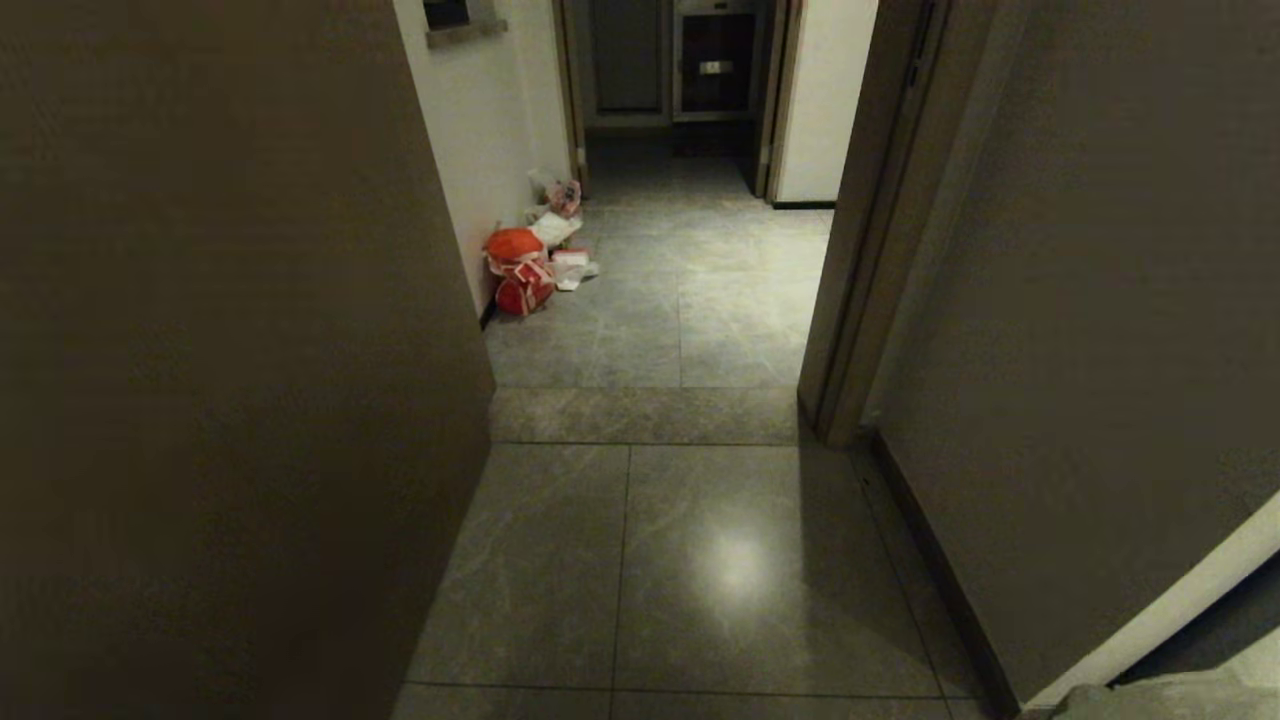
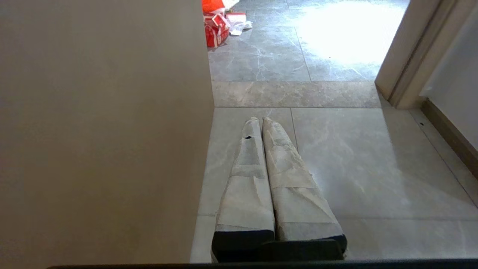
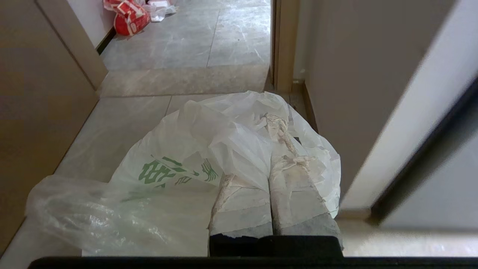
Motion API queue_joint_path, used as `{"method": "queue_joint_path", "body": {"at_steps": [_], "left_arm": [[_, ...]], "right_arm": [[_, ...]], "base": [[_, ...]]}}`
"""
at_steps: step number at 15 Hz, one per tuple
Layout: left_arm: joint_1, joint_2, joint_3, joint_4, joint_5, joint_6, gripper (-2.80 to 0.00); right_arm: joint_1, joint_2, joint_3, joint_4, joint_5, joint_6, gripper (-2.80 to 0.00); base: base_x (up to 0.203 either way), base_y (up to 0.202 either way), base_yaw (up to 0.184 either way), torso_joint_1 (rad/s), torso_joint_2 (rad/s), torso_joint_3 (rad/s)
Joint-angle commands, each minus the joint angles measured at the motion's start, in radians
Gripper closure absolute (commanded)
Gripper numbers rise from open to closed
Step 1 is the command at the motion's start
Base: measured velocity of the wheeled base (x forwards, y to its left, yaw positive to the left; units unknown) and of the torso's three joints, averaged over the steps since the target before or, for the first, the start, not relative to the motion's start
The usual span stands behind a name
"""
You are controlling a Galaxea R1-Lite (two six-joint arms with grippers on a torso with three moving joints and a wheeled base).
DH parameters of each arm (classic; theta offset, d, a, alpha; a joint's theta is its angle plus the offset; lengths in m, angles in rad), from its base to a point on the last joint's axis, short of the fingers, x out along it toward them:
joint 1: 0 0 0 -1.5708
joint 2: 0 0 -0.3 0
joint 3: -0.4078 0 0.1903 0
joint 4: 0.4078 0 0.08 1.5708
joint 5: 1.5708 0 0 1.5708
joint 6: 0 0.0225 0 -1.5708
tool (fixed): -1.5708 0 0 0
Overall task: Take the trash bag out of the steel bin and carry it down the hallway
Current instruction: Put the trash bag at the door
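Bag (image 3: 194,164), white and crinkled with green print, hangs from the right gripper (image 3: 274,123); it drapes over and around the taped fingers (image 3: 295,194), which are pressed together on a fold of the plastic, so the pincer is closed tight on it. Most of the bag sags off to one side of the fingers, over the grey floor (image 3: 123,123). No bin shows in any view, so the bag looks to be already out, and the step in hand seems to be the carry.

To do that well, I would keep the pinch firm, since thin film can slip out of closed fingers, and hold the loose part clear of the door frame (image 3: 283,45) just beyond the bag. The doorway is narrow, so the base should drive straight through the middle of it.

Both grippers tilt steeply down, pointing at the floor before the doorway. The left gripper (image 2: 261,120) carries nothing, its taped fingers (image 2: 246,186) touching along their length, close beside the brown door (image 2: 104,130).

Past the threshold strip (image 1: 650,415) lies the hallway (image 1: 700,250), lit brighter, with a red bag (image 1: 522,280) and some white litter (image 1: 570,265) against its left wall; steer right of those
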Motion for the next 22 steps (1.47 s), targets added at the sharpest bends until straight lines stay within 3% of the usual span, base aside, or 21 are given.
{"method": "queue_joint_path", "body": {"at_steps": [1, 22], "left_arm": [[0.0, 0.001, 0.002, -0.001, 0.0, -0.001, 0.0], [0.0, 0.001, 0.0, -0.001, 0.0, -0.001, 0.0]], "right_arm": [[0.001, 0.0, 0.001, 0.001, 0.0, 0.0, 0.0], [0.0, 0.001, -0.001, 0.001, 0.0, 0.0, 0.0]], "base": [[0.196, 0.0, 0.001, 0.002, 0.0, 0.002], [0.193, 0.0, 0.001, 0.002, 0.0, 0.002]]}}
